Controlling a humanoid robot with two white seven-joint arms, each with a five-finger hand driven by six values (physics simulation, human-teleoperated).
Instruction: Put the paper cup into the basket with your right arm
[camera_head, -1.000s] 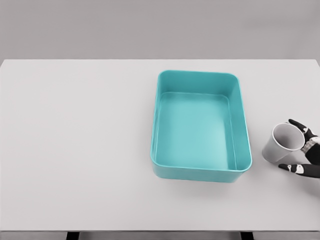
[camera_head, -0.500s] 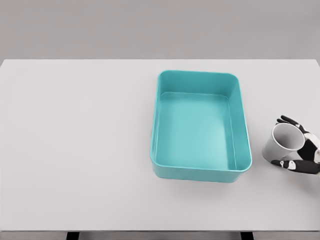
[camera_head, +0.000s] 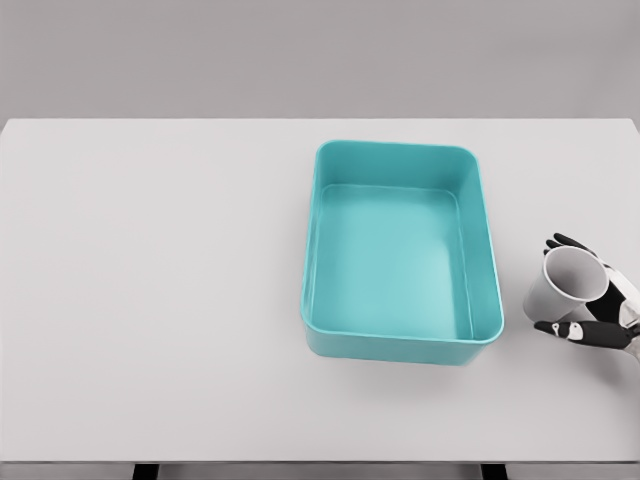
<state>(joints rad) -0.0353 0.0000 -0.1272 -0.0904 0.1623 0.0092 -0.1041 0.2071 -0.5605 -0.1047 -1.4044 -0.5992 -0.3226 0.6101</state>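
Robot hand (camera_head: 600, 298) frame-cropped around cup (camera_head: 562, 284)

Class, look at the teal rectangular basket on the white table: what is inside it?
Nothing shows inside the teal rectangular plastic basket: its floor is bare. The near wall hides a thin strip of floor. The white paper cup sits outside, to its right.

No text to read anywhere. My cup (camera_head: 563, 288): plain white, no print, no logo. Basket (camera_head: 400, 345): bare teal walls, no label, no number. Table (camera_head: 150, 300): blank white, no markings. My right hand (camera_head: 600, 300): black and white, no lettering I can make out. Nothing legible in view.
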